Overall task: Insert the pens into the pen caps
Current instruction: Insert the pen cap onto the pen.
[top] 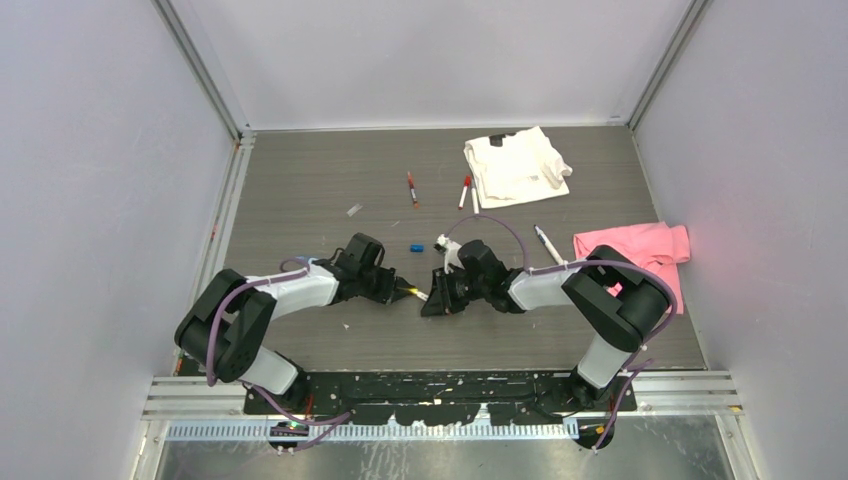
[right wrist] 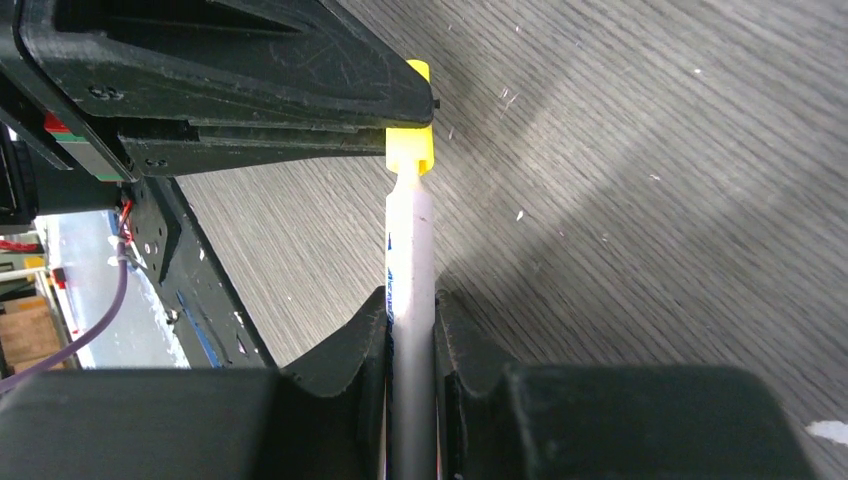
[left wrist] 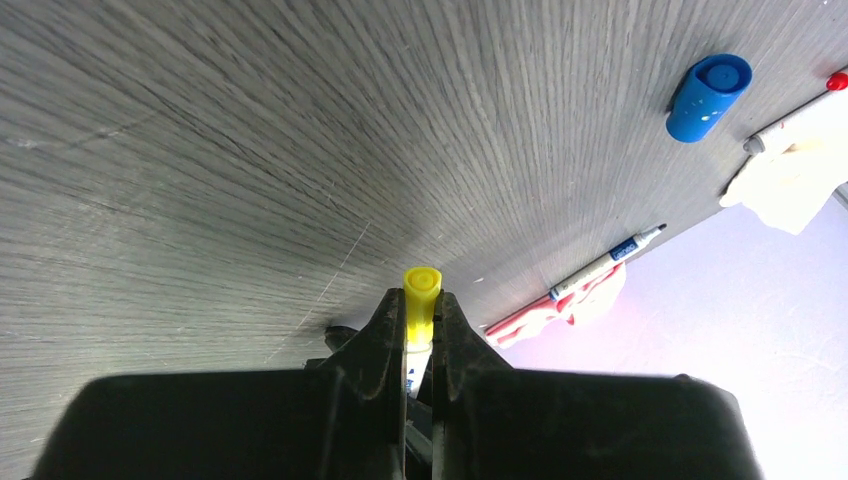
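My left gripper (left wrist: 421, 305) is shut on a yellow pen cap (left wrist: 421, 296), whose closed end sticks out past the fingertips. My right gripper (right wrist: 410, 305) is shut on a white pen (right wrist: 410, 245). The pen's tip end sits inside the yellow cap (right wrist: 411, 150), which the left fingers (right wrist: 300, 90) hold. In the top view the two grippers meet nose to nose above the near middle of the table, left (top: 405, 290) and right (top: 436, 297). A blue cap (top: 417, 246) lies just behind them, on its side (left wrist: 708, 96).
Further back lie a red pen (top: 412, 188) and two more pens (top: 466, 192) beside a white cloth (top: 515, 165). Another pen (top: 548, 243) lies next to a pink cloth (top: 635, 245) on the right. A small pale piece (top: 354, 210) lies at back left.
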Controlling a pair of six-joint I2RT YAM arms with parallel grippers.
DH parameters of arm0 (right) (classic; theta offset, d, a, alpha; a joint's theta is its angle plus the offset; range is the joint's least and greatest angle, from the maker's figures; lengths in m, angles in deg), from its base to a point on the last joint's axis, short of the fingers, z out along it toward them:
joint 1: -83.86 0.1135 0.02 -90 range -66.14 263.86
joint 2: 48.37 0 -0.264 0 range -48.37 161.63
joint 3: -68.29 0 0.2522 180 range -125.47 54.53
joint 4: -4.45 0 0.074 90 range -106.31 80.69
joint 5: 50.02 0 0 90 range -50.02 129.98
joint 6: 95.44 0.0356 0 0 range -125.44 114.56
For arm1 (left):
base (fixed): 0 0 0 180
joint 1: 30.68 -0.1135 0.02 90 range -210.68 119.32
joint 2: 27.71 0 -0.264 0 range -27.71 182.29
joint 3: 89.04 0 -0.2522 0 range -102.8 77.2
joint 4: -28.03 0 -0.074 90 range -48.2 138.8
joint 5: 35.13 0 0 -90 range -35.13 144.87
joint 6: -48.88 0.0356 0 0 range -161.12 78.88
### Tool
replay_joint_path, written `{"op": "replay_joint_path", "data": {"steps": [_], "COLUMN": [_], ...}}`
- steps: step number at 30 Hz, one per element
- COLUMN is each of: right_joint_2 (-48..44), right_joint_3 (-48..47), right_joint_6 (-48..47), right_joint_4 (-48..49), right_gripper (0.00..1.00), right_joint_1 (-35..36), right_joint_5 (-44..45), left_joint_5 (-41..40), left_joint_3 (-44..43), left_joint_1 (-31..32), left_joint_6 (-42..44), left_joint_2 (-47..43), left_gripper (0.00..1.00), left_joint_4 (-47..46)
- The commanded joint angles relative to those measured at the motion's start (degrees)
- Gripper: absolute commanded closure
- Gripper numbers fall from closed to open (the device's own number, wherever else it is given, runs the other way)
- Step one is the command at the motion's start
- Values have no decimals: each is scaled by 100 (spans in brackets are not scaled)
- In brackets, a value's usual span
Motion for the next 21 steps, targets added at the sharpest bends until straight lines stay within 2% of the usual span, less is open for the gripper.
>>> {"op": "replay_joint_path", "data": {"steps": [1,5,13,21], "right_joint_2": [96,107,-3,-241], "right_joint_3": [-154,-242,-419,-560], "right_joint_6": [-229,-552,-1848,-2532], "right_joint_4": [-183,-245,-535,-683], "right_gripper": [99,99,99,99], "right_joint_1": [22,27,23,26], "right_joint_5": [265,151,-210,-246], "left_joint_5": [220,329,567,519], "left_joint_3": [-5,-1,-245,-677], "left_joint_1": [9,21,50,161], "left_joint_6": [167,327,791,1100], "left_joint_2": [-30,-54,33,-33], "left_gripper": [99,99,99,99], "left_joint_4": [-177,-177,-177,125]}}
